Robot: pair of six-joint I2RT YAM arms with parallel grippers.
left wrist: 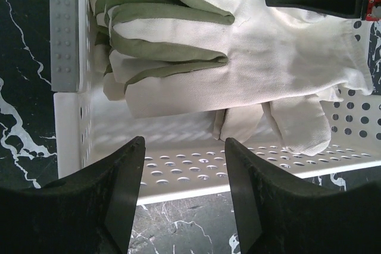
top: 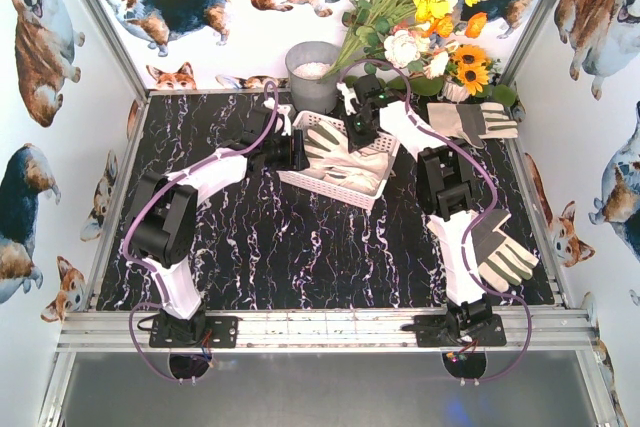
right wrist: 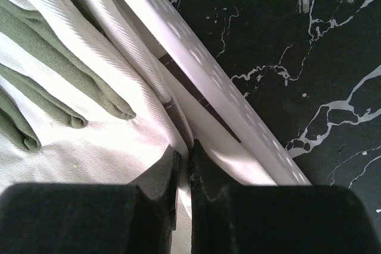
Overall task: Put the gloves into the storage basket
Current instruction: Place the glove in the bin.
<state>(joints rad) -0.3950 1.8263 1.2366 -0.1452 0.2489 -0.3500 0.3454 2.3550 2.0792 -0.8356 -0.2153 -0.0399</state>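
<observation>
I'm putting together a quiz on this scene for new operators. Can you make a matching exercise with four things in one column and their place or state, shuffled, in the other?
Things:
1. left gripper
2. right gripper
3. near-right glove
4. grey bucket

Place or state:
A. at the far edge of the table, beside the flowers
B. jaws shut
C. flat on the table, outside the storage basket
D. jaws open, nothing between them

Pairs: 1-D, 2-B, 3-C, 4-A
</observation>
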